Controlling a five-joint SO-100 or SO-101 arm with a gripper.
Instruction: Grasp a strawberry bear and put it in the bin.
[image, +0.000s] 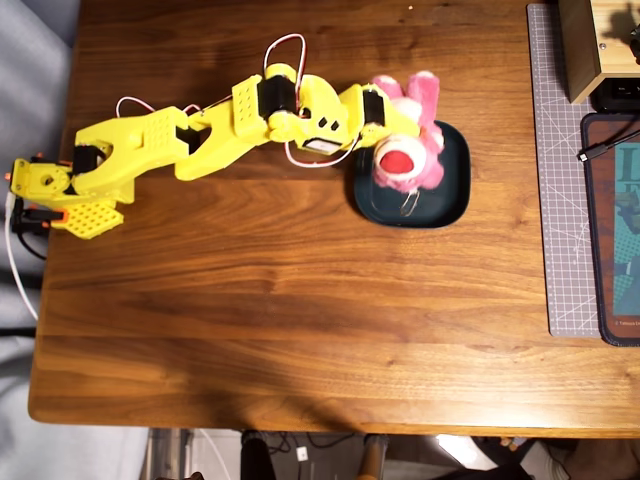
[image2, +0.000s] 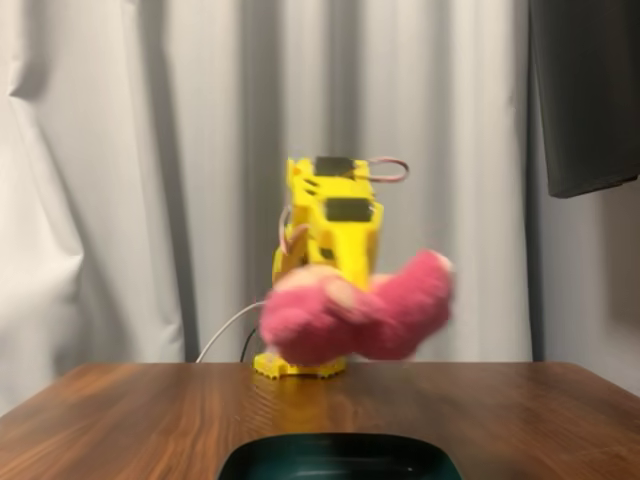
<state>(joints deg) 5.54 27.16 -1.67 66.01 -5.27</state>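
The jaws of the yellow gripper (image: 400, 125) are closed on the strawberry bear (image: 408, 148), a fuzzy pink plush with a red-and-white patch facing up in the overhead view. The bear hangs in the air above the bin (image: 450, 185), a dark teal rounded-square dish, overlapping its upper left part from above. In the fixed view the bear (image2: 358, 318) is blurred and sits clear above the bin's rim (image2: 335, 445), which shows only at the bottom edge. A thin wire loop dangles beneath the bear over the dish. The yellow arm (image: 220, 130) stretches almost straight from its base (image: 45, 190) at the left edge of the wooden surface (image: 300, 320) across to the bin, with pink-white cables arching over its middle joint. The front half of the surface is open wood, as is the strip behind the arm. To the right of the bin, a grey cutting mat (image: 560, 170) runs along the surface's right side, with a wooden box (image: 590, 45) and a dark mat (image: 612, 225) on it. A pale curtain (image2: 130, 180) hangs behind the arm in the fixed view.
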